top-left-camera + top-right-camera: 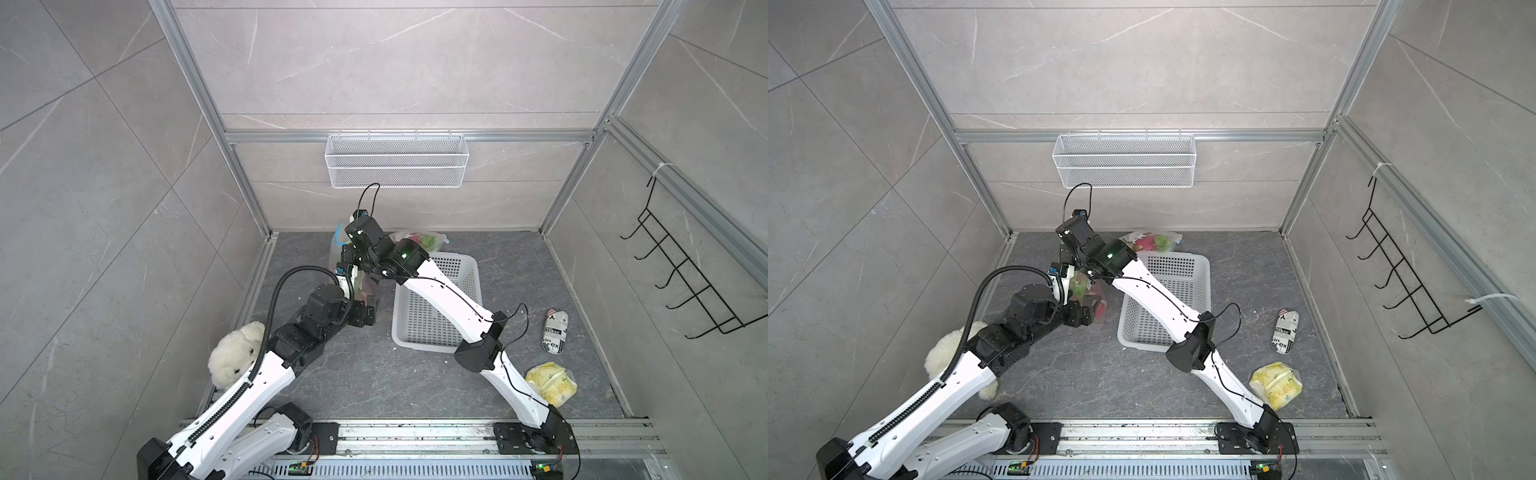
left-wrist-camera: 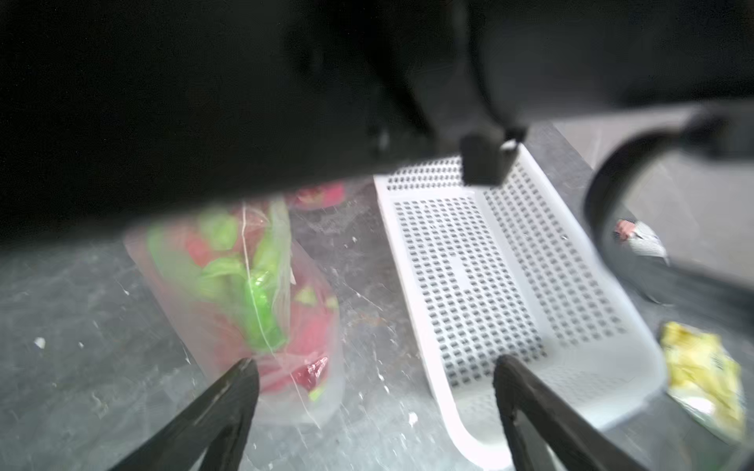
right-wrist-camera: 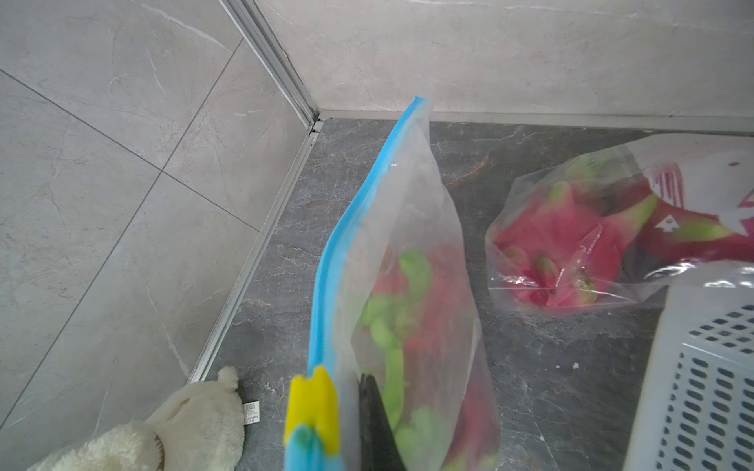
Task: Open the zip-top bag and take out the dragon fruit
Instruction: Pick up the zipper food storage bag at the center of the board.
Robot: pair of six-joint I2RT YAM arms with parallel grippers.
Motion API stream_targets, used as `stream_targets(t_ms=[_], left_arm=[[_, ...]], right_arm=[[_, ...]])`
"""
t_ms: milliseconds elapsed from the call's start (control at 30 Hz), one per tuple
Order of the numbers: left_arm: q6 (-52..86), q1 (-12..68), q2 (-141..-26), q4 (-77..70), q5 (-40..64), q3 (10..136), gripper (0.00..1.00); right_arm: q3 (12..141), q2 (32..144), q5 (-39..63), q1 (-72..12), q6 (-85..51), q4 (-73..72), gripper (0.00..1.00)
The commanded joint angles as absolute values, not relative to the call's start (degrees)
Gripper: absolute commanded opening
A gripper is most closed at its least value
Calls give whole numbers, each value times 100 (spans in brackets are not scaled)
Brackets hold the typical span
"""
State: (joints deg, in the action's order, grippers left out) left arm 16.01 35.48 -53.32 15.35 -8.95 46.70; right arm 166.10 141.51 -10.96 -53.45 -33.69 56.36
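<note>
Clamping of the bag (image 3: 408, 228) was seen at the right end effector (image 3: 361, 383): jaws pressed together on the film just beside the blue zip strip (image 3: 347, 228), next to the yellow slider (image 3: 314, 407). The zip edge was held up off the counter (image 3: 551, 367) and ran from the slider toward the back corner. Whether the zip was parted could not be told.

Dragon fruit (image 3: 440, 301) was seen inside the bag, pink skin and green scales behind the film. The count could not be read. In the left wrist view the bag's lower end was seen lying on the counter with fruit in it.

The left end effector (image 2: 375, 363) was found spread wide with nothing between the fingers, well above the counter between the bag's lower end and the basket (image 2: 383, 228). One fingertip was seen in line with the bag's corner; contact could not be confirmed.

A second bag (image 3: 571, 228), also with pink-and-green fruit, was seen lying by the back wall. It was just beside the basket's far end and apart from the held bag.

A plush toy (image 1: 232, 353) was seen under the left arm at the counter's left edge. A yellow packet (image 1: 550, 384) and a newsprint-patterned pouch (image 1: 555, 332) were seen right of the basket, apart from each other.
</note>
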Motion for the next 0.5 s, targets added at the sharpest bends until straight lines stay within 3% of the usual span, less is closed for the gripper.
stream_targets(t_ms=[0,267,467], left_arm=[[1258,3563,-5369,733,-1973,4379,96],[675,3571,-5947,-672,-3178,4319,99],[605,3576,-6917,-781,-3169,4881,98]], right_arm=[[16655,13934,-877,-5299,-3479,5877,0],[16532,13833,-563,-5296,-3644,5920,0],[16490,13831,-231,-5304,-3781,5860,0]])
